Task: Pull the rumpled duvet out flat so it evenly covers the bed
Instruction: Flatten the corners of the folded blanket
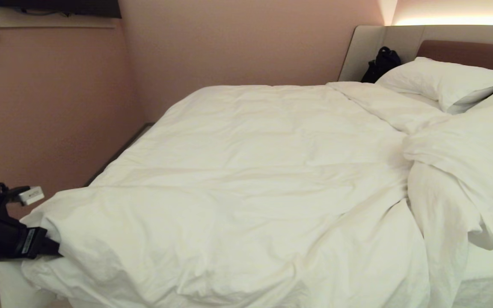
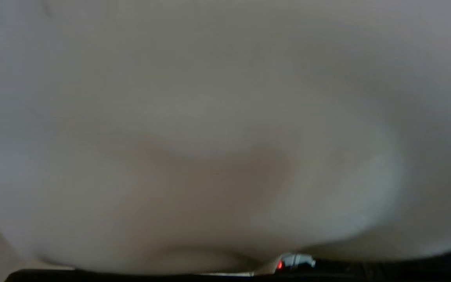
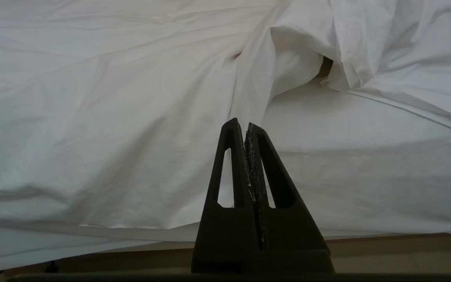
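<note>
The duvet [image 1: 246, 171], a large, thick, puffy white quilt with soft creases, lies across most of the bed [image 1: 13, 286], a wide low double bed with a white sheeted mattress and a padded light-grey and brown headboard. Its near-left corner bulges in a rounded lump directly against the left gripper [image 1: 49, 246]. Away from that gripper, toward the headboard end, the quilt lies fairly smooth up to the far edge. Well off to that gripper's right, the quilt bunches into a tall folded ridge, beyond which a strip of thin white fitted sheet [image 1: 488, 263] shows bare.

Left gripper: black, at the bed's near-left corner, its tip pushed in under the quilt's lump. Fingers hidden by fabric in the head view; the left wrist view shows only blurred white cloth pressed close. Cannot tell whether the fingers are apart or together.

Right gripper [image 3: 245, 125]: black tapered fingers pressed together, nothing between them. It points at the bed from beside its edge; ahead of it the quilt's hem lifts over the flat fitted sheet [image 3: 366, 168].

Far from both grippers, two plump white pillows [image 1: 443, 81] rest at the headboard. A black bag [image 1: 381, 64] sits beside the farther pillow, against the grey headboard panel. Pink wall [image 1: 58, 107] behind the left gripper.
</note>
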### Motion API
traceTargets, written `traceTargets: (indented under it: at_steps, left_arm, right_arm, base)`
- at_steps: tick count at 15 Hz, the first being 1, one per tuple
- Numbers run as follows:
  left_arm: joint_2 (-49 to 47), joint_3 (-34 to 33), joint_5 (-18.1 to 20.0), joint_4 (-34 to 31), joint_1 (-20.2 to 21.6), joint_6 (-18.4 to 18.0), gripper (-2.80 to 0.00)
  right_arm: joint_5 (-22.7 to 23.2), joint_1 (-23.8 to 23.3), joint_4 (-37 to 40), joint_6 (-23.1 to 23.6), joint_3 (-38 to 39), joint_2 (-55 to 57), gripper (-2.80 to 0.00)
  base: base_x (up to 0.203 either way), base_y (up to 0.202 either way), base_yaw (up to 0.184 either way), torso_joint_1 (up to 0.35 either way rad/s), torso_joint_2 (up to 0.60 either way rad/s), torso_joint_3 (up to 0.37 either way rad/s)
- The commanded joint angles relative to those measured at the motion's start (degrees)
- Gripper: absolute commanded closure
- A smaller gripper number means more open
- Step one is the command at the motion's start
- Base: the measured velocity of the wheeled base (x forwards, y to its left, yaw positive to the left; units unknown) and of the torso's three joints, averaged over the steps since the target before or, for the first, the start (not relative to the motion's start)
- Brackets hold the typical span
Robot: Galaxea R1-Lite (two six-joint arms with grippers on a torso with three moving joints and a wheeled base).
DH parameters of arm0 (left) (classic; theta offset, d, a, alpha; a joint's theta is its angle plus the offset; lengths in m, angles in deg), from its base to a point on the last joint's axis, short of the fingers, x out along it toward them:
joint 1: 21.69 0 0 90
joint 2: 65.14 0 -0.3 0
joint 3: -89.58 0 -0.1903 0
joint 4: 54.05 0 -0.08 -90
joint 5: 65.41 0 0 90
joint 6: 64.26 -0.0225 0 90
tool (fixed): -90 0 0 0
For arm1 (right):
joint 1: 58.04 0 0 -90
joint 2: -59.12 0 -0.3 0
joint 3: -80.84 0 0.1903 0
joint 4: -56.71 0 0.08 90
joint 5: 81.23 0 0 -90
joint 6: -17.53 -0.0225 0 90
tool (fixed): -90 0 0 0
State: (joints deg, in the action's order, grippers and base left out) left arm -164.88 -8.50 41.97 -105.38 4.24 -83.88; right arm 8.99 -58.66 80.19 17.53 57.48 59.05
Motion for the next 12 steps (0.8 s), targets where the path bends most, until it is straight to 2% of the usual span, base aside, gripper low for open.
traceTargets:
  at_steps: [1, 4, 9, 12]
  left_arm:
    - [1.7, -2.4, 0.0, -0.4, 1.1, -1.3, -2.80]
    - [5.4, -6.4, 0.1, -0.5, 3.8, -5.4, -2.80]
    - [15.0, -7.4, 1.8, -0.5, 8.8, -5.6, -2.80]
    - [27.3, -8.3, 3.7, -0.3, 11.5, -4.6, -2.80]
  right_arm:
    - [0.0, 0.0, 0.0, 0.0, 0.0, 0.1, 0.00]
    - [0.0, 0.0, 0.0, 0.0, 0.0, 0.1, 0.00]
    - [0.0, 0.0, 0.0, 0.0, 0.0, 0.1, 0.00]
    - [0.0, 0.0, 0.0, 0.0, 0.0, 0.1, 0.00]
  base:
    - [0.000, 0.000, 0.000, 0.000, 0.00, 0.000]
    - [0.000, 0.000, 0.000, 0.000, 0.00, 0.000]
    - [0.000, 0.000, 0.000, 0.000, 0.00, 0.000]
    - [0.000, 0.000, 0.000, 0.000, 0.00, 0.000]
